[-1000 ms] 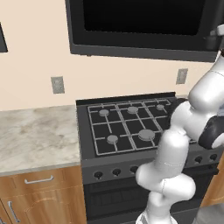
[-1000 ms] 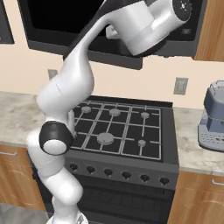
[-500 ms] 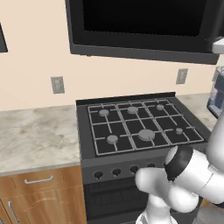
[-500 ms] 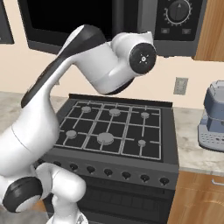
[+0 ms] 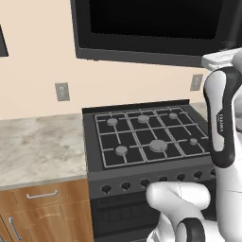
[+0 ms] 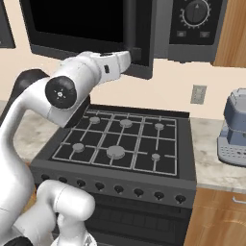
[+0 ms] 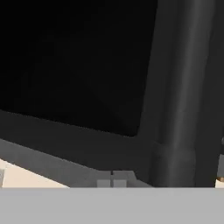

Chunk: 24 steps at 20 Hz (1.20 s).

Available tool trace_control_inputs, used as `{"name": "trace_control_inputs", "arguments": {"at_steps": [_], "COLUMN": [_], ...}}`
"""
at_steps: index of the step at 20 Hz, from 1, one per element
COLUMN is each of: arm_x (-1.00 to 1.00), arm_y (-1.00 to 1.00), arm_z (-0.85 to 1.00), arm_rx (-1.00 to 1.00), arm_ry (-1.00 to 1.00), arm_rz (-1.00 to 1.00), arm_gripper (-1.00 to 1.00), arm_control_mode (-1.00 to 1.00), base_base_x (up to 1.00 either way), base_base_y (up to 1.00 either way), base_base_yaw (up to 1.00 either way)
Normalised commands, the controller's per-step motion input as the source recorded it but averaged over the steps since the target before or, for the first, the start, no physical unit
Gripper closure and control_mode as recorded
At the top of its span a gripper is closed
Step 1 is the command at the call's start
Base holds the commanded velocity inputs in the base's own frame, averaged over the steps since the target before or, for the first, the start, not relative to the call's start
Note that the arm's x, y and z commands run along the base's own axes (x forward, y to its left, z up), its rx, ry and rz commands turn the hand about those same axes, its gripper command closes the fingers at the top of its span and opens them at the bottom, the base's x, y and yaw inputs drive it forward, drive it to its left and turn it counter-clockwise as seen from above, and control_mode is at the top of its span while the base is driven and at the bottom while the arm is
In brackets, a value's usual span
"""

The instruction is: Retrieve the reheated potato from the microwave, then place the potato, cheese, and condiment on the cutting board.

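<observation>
The microwave [image 5: 151, 23] [image 6: 81, 24] hangs black above the stove, its dark glass door [image 7: 74, 61] facing me and its knob panel [image 6: 194, 14] at the right. My gripper [image 6: 129, 56] [image 7: 111, 183] is shut with nothing in it. It is raised to the door's lower edge, just left of the grey vertical handle [image 7: 179, 87] [image 6: 161, 33]. The potato is hidden behind the dark door. Cheese, condiment and cutting board are out of view.
A black gas stove [image 5: 146, 137] [image 6: 120, 144] lies below the microwave. A marble counter [image 5: 38, 146] runs to its left, and a coffee machine [image 6: 234, 129] stands on the counter to its right. A wooden cabinet [image 6: 235, 29] borders the microwave's right side.
The arm has swung and refolded. The hand dropped from in front of the door handle to the lower edge of the microwave door. The jaws stayed shut.
</observation>
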Motion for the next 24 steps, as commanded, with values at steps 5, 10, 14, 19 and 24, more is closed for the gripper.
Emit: {"name": "trace_control_inputs", "arguments": {"at_steps": [5, 10, 14, 19, 24], "arm_x": [-0.52, -0.45, -0.5, -0.38, -0.12], "arm_y": [-0.21, -0.38, -0.47, -0.35, -0.12], "arm_z": [0.32, 0.35, 0.3, 0.03, -0.05], "arm_rx": [0.24, 0.35, 0.42, 0.59, 0.67], "arm_ry": [0.0, 0.03, 0.17, 0.18, 0.02], "arm_rz": [-0.16, -0.08, -0.07, 0.02, 0.03], "arm_gripper": [-1.0, -1.0, -1.0, -1.0, -1.0], "arm_control_mode": [-1.0, -1.0, -1.0, -1.0, -1.0], "base_base_x": [0.0, 0.0, 0.0, 0.0, 0.0], "base_base_y": [0.0, 0.0, 0.0, 0.0, 0.0], "base_base_yaw": [0.0, 0.0, 0.0, 0.0, 0.0]}}
